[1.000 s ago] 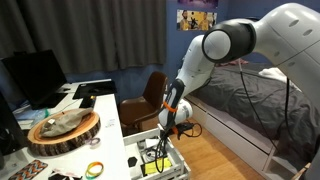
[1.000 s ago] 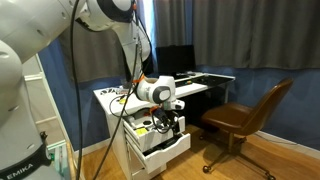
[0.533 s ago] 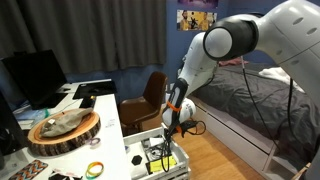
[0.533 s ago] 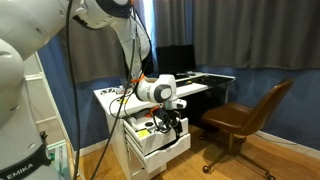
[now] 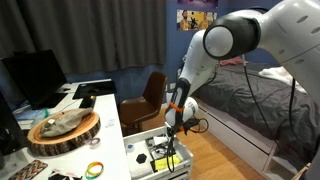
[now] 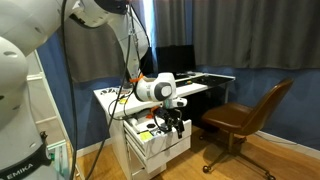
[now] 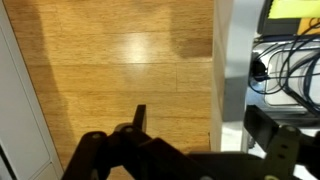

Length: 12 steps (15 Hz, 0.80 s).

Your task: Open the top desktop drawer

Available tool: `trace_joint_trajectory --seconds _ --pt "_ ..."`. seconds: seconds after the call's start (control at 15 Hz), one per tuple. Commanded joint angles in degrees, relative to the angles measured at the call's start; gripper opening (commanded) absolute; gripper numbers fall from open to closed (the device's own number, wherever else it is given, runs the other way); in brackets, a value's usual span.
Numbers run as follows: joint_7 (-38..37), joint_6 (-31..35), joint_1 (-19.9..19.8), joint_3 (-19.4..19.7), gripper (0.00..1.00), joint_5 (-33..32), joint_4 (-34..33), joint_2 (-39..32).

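The top desktop drawer [image 5: 150,152] is a shallow white drawer pulled partly out of the white desk unit; it also shows in the other exterior view [image 6: 160,137]. Inside it are black cables, a yellow item and small clutter. My gripper [image 5: 172,128] hangs at the drawer's front edge, also seen in an exterior view [image 6: 173,122]. In the wrist view the gripper [image 7: 205,125] is open. One finger [image 7: 140,116] is outside over the wood floor, the other [image 7: 274,140] is inside the drawer, and the white front wall [image 7: 232,70] stands between them.
A brown office chair [image 5: 154,90] [image 6: 246,114] stands close beside the drawer. The white desk [image 5: 108,112] carries a wooden slab [image 5: 62,129] and a monitor [image 5: 35,77]. A bed [image 5: 250,100] is behind the arm. Wood floor [image 7: 110,60] lies in front of the drawer.
The drawer has slid further out of the desk unit. My gripper has moved outward with its front edge.
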<state>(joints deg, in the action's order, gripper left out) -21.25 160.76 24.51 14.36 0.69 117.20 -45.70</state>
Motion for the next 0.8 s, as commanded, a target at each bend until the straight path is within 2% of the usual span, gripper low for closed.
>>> trace_joint_trajectory --seconds 0.0,0.13,0.27,0.33,0.53,0.73 --pt "-1.3 0.4 0.3 -1.4 1.00 -1.2 4.9 8.4" --pt "-1.8 -0.4 1.5 -1.5 1.00 -2.0 5.8 12.4" --pt "1.3 -5.9 -0.8 -5.8 1.00 -1.4 6.5 17.5" --pt "5.3 -9.4 -3.1 -9.9 1.00 -0.8 7.1 20.4" --pt "11.0 -16.7 -5.6 -16.4 1.00 -0.3 8.0 26.1" --pt "16.3 -27.5 -7.1 -21.0 1.00 -0.7 6.6 30.1"
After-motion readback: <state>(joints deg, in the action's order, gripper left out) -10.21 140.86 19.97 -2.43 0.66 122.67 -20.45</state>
